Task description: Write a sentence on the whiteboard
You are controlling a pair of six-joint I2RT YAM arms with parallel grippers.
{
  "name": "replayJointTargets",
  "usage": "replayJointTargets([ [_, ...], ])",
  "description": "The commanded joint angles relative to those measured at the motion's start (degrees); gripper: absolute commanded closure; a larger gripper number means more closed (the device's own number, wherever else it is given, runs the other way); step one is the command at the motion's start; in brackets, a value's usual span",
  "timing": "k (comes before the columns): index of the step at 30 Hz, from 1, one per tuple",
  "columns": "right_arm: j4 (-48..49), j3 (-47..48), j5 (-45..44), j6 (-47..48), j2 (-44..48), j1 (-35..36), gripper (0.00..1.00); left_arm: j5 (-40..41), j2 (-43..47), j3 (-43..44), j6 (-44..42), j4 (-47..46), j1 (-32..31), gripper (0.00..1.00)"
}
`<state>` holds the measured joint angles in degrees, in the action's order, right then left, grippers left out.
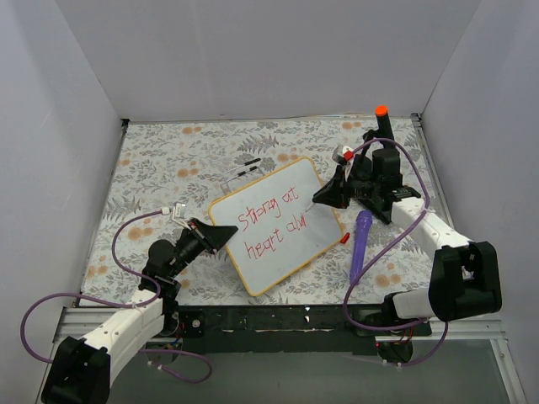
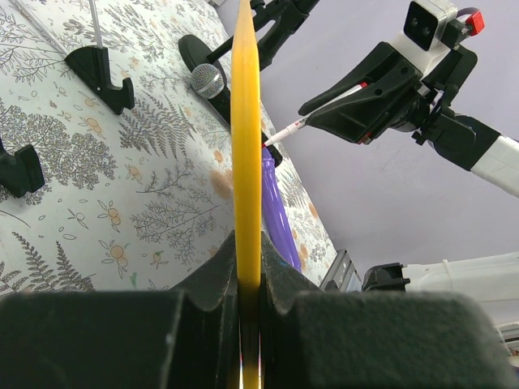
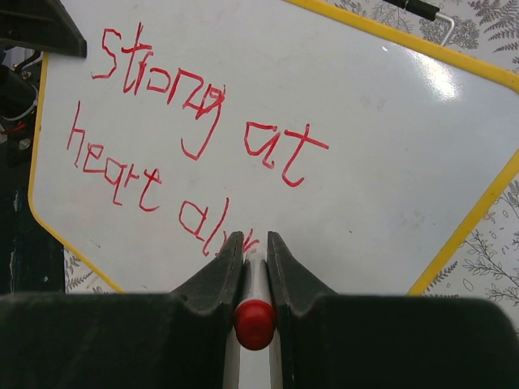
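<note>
Right claw point(image 3: 255, 240) grips marker point(image 3: 255, 322) at sentence point(image 3: 188, 146) | left wrist: whiteboard point(image 2: 247, 162) edge-on

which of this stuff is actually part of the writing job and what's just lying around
In the job: whiteboard, clamped at its edge by the left gripper; red sentence on it; red marker in the right gripper.
Lying about: purple microphone; thin wire piece with black ends; small red piece by the board's corner.

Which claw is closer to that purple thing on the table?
Right. The right gripper, holding a marker, is near the purple thing; the left gripper clamps the whiteboard, farther off.
</note>
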<state>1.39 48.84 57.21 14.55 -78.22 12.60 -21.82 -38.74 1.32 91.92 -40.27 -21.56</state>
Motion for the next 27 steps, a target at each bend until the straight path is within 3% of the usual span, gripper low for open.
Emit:
replayJointTargets([
  [1,0.99,-1.11,2.64,1.01,2.19,-0.29,0.99,0.82,2.27,-3.43,1.95,-8.24,-0.15,1.0],
  [27,1.6,-1.91,4.49,1.1,2.1,-1.88,0.99,0.64,2.09,-3.61,1.95,-8.77,-0.15,1.0],
])
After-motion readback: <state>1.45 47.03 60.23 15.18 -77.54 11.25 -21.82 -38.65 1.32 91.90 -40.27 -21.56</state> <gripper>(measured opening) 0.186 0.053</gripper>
